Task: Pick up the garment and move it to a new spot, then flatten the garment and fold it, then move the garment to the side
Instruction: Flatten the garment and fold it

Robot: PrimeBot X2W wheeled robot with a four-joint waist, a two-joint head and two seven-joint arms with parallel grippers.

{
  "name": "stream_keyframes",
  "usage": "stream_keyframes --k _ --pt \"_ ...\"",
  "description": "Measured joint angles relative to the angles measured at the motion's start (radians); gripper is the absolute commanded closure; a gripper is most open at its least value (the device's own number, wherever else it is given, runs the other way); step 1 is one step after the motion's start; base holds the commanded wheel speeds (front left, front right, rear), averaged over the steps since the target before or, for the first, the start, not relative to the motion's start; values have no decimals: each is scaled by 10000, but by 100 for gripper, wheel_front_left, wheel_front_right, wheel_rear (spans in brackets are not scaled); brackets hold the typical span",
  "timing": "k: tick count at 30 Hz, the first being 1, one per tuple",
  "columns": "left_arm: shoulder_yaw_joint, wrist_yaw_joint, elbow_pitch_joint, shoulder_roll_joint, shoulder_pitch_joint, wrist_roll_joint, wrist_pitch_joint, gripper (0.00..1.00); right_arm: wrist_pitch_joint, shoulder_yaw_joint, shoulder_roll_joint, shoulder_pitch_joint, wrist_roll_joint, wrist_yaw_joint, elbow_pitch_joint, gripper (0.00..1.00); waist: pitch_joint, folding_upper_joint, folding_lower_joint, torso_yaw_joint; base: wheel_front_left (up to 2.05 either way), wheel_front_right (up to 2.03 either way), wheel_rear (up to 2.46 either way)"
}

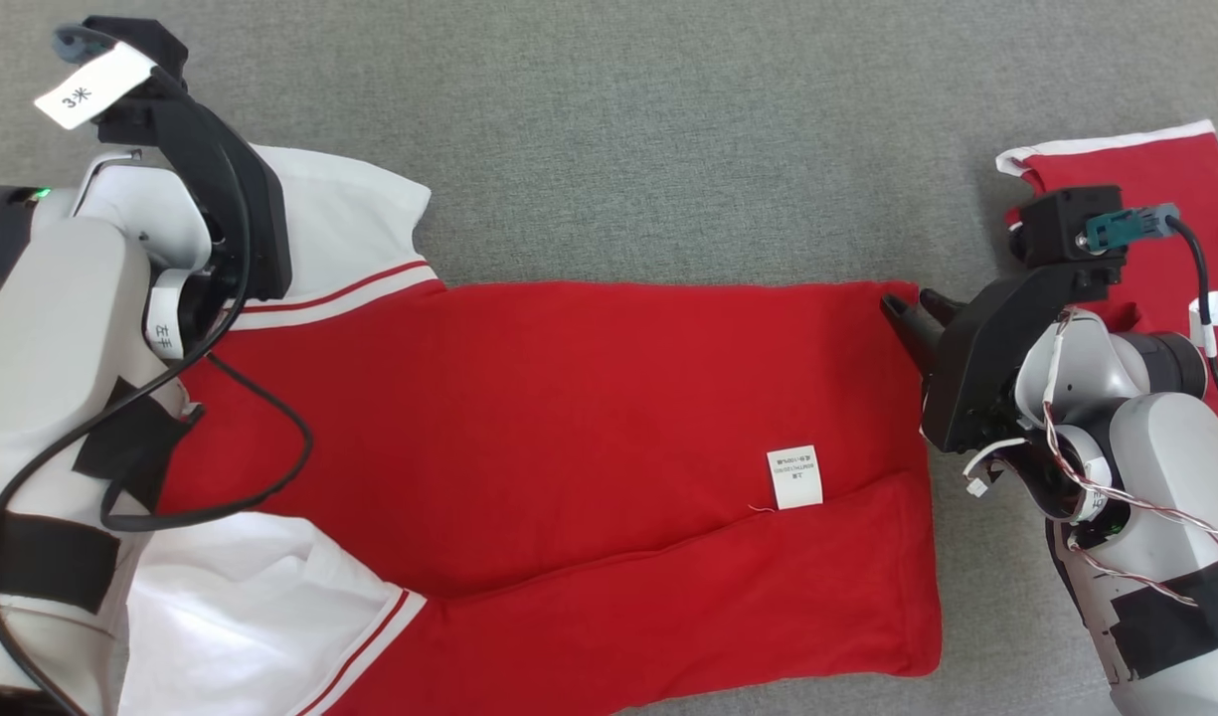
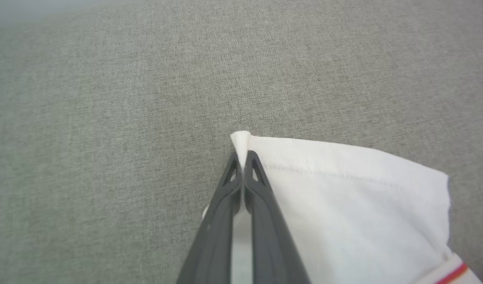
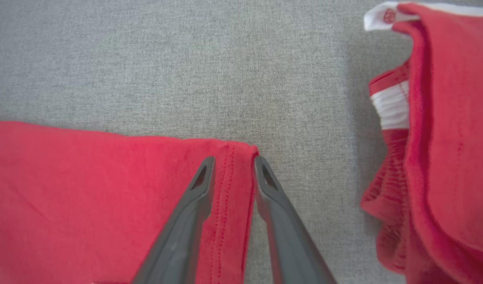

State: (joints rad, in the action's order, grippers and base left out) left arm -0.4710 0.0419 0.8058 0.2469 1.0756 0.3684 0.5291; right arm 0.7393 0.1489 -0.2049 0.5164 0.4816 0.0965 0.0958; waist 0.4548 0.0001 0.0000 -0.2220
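Observation:
The garment is a red shirt with white sleeves, spread flat on the grey surface with a white label facing up. In the left wrist view, my left gripper is shut on the corner of a white sleeve. In the head view that arm's wrist covers the sleeve at the upper left. My right gripper sits at the shirt's far right corner. Its fingers are apart and straddle the stitched red hem, one finger on the cloth and one just off its edge.
A second red and white piece of clothing lies bunched at the right, close behind my right wrist; it also shows in the right wrist view. Bare grey fabric surface stretches beyond the shirt.

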Motion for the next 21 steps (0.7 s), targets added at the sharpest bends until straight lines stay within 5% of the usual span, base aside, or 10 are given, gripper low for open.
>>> stream_keyframes --k 21 --pt "-263 -337 539 -410 225 0 -433 100 96 -90 -151 285 -173 4 732 53 63 0 0 476 0 0 0"
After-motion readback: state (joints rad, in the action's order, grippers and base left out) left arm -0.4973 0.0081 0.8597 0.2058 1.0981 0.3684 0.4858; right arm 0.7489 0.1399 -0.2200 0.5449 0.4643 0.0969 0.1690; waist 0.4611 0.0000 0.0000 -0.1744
